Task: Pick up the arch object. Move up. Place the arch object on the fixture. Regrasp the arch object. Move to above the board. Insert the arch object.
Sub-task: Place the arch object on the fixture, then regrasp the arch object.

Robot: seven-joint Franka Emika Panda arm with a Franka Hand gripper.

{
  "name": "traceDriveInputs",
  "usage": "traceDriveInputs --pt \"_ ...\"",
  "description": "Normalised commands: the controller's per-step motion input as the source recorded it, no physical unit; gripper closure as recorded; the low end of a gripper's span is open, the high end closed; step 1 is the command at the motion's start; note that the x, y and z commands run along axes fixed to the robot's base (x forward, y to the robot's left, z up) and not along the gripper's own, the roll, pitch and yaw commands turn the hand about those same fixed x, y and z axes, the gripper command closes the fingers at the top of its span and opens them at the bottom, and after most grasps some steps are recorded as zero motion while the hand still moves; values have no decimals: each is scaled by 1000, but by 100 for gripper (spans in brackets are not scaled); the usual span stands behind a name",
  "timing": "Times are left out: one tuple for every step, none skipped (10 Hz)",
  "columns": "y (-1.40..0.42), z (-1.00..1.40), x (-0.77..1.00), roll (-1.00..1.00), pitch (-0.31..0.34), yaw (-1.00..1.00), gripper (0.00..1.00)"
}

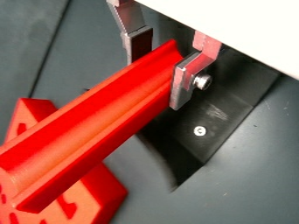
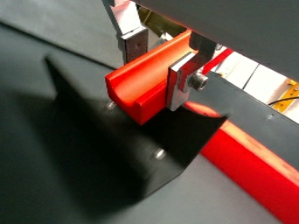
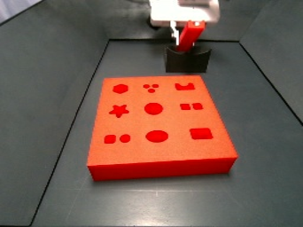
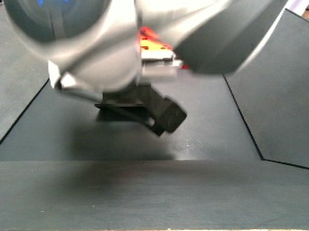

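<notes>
Arch sits clamped in the pincer, whose two silver fingers press on its opposite long sides near one end, closed to the width of the piece; both wrist views show this grip, and in one of them the notched U profile of the arch faces the camera just past the finger plates. In a side view the pincer hangs at the far end of the bench, with the arch pointing down and slightly tilted from between its white body, its lower end right at the top of the fixture; whether the two touch I cannot tell from that view. The fixture, a small dark block, stands on the bench just beyond the far edge of the board, close to it but apart. The board lies flat in the middle of the bench, its nine cut-outs facing up, with the arch-shaped cut-out in the far corner nearest the fixture. Parts of the board also show in both wrist views, behind and below the held piece. In the remaining side view the arm's grey bulk fills much of the upper part of the frame, and only the dark fixture and a sliver of red near the pincer can be made out.
</notes>
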Motion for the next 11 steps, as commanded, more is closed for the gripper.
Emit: traceDriveInputs --pt "97 -897 158 -179 64 -105 100" --pt "88 -759 140 -166 51 -112 100" --pt "83 -559 99 -127 29 -109 100" --pt "64 -559 72 -105 18 -100 100" --pt "59 -559 69 -104 19 -96 100" --pt "-500 -167 0 0 0 0 100" --pt "0 0 0 0 0 0 0" --pt "0 1000 0 -90 30 -13 0" --pt "2 1000 -2 -80 28 -9 0" --pt "1 1000 -15 -40 24 -7 0" --pt "0 1000 -19 -21 21 -5 0"
